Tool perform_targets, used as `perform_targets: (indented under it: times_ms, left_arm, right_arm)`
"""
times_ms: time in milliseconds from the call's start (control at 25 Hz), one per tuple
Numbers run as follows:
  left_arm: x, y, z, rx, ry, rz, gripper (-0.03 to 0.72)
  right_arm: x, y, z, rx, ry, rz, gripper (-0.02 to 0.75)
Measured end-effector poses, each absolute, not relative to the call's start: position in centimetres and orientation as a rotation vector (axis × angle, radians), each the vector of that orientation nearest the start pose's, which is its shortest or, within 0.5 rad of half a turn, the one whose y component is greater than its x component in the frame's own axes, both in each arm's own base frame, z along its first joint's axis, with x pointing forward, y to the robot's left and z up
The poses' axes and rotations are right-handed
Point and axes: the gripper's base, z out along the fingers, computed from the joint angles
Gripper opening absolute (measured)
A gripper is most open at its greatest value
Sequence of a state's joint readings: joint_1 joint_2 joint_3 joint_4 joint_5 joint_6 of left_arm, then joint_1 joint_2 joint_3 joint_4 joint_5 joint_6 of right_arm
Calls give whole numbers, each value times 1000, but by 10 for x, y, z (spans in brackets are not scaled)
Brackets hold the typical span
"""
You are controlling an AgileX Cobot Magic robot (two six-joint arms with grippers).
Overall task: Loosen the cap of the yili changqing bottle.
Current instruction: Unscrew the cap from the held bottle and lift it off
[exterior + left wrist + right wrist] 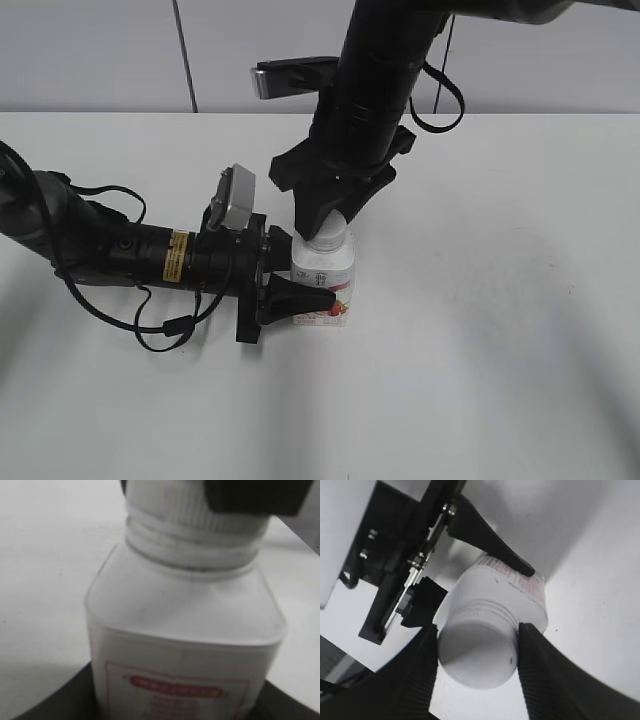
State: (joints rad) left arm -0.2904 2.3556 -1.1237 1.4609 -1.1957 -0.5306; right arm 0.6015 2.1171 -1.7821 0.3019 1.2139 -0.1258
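The yili changqing bottle [325, 275], white with a pink-red label, stands upright on the white table. My left gripper [290, 290] reaches in from the left and is shut on its body; the left wrist view shows the bottle [185, 635] close up between the jaws. My right gripper [330, 215] comes down from above and is shut on the white ribbed cap [477, 655], with one finger pressed on each side of it [477, 650]. The cap's ribbed rim also shows at the top of the left wrist view [200, 510].
The white table [500, 330] spreads all around the bottle. The left arm's black cables [160, 325] lie on the table at the left. A grey wall runs behind the table's far edge.
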Motion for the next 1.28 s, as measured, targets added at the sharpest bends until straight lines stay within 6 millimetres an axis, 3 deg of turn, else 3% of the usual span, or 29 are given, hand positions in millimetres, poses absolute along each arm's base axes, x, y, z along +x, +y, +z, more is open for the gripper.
perform_targets:
  times_ms: [360,800,1000,1280]
  left_arm:
    - [333,-187,50,1403,1478,-1129,382]
    - [333,-187,50,1403,1478,-1129,382]
    - [333,-187,50,1402,1479,-1128,382]
    - [333,-187,50,1400,1480,-1129,381]
  right_arm:
    - [348,269,218,-1580,2550,435,386]
    - [349,267,219,-2028,2173,334,386]
    - [349,267,219,-2144,2048,315,386]
    - [349,267,221,-2169,2016,300,386]
